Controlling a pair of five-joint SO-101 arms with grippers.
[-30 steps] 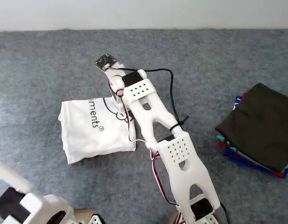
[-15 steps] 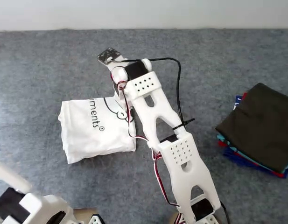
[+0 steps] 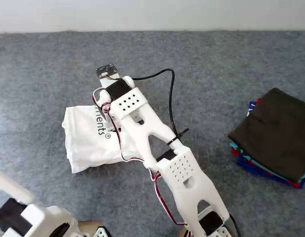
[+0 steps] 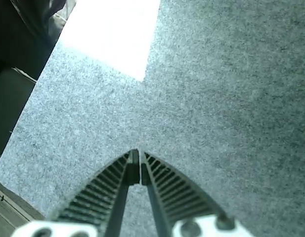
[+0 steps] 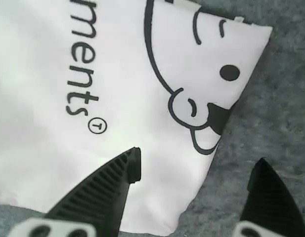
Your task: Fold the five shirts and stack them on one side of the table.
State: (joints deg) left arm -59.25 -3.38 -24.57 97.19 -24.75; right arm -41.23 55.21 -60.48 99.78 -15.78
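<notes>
A folded white shirt with black print lies on the grey carpet at centre left. My right arm stretches from the front edge over its right part. In the right wrist view the right gripper is open just above the white shirt: one finger is over the cloth, the other over the carpet past the shirt's edge. A stack of folded shirts with a dark one on top sits at the right side. My left gripper is shut with nothing in it, over bare carpet.
The left arm's base sits at the front left corner. A pale wall runs along the back edge of the carpet. Open carpet lies between the white shirt and the stack.
The right arm's wrist has swung left, from the white shirt's right edge to over the shirt. The shirt and the stack have not moved.
</notes>
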